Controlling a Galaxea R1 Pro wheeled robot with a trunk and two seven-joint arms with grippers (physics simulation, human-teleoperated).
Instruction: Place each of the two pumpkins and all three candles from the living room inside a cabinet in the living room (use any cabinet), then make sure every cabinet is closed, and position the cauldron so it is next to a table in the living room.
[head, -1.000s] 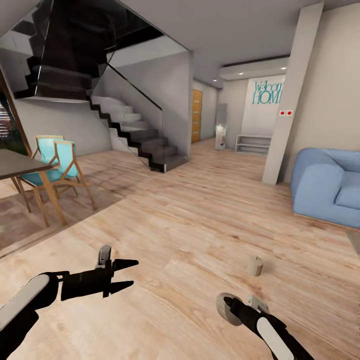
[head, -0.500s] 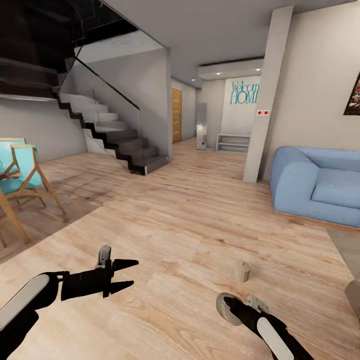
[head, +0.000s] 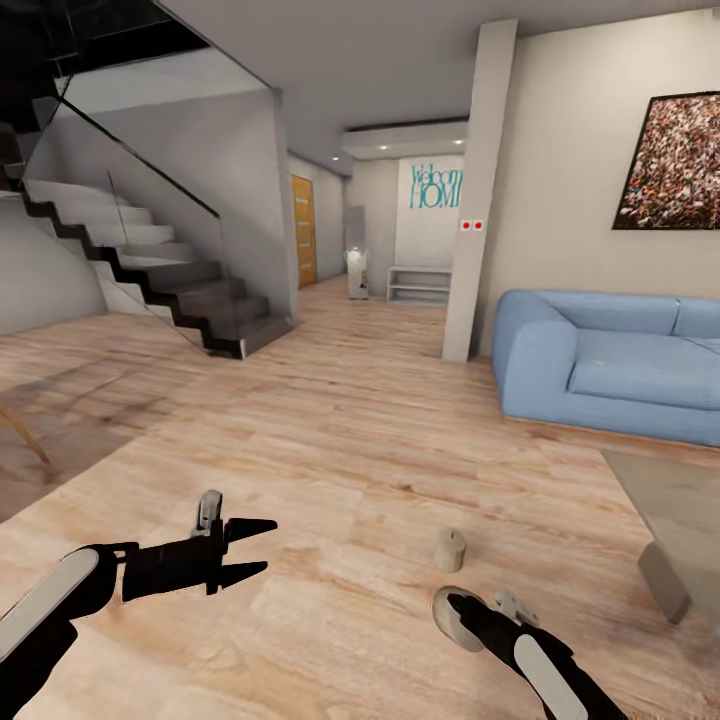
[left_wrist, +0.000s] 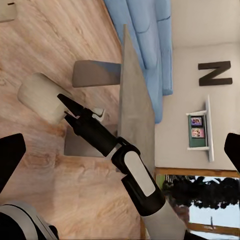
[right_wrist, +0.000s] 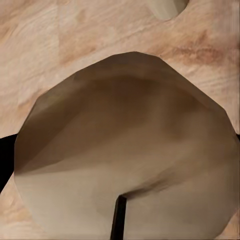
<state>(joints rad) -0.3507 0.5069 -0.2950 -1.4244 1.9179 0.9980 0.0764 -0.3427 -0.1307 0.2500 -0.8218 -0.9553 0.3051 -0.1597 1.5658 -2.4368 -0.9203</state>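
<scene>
My right gripper (head: 468, 614) is shut on a cream-beige candle (head: 450, 620), low over the plank floor. In the right wrist view that candle's (right_wrist: 125, 150) round end sits close to the lens. A second candle (head: 451, 550) stands upright on the floor just beyond the right gripper, and its edge shows in the right wrist view (right_wrist: 170, 7). My left gripper (head: 248, 548) hovers open and empty at the lower left, well apart from both candles. The left wrist view looks across at the right arm holding the candle (left_wrist: 40, 97).
A blue sofa (head: 610, 365) lines the right wall under a painting (head: 672, 160). A low grey table (head: 675, 505) stands at the right edge, close to the right arm. A pillar (head: 478, 200) and the stairs (head: 150, 270) stand farther off, with open plank floor (head: 340, 440) ahead.
The camera has turned to the right: stairs and chairs slid left, while sofa, painting and table came into view. Both arms hold the same pose and the right gripper keeps its candle.
</scene>
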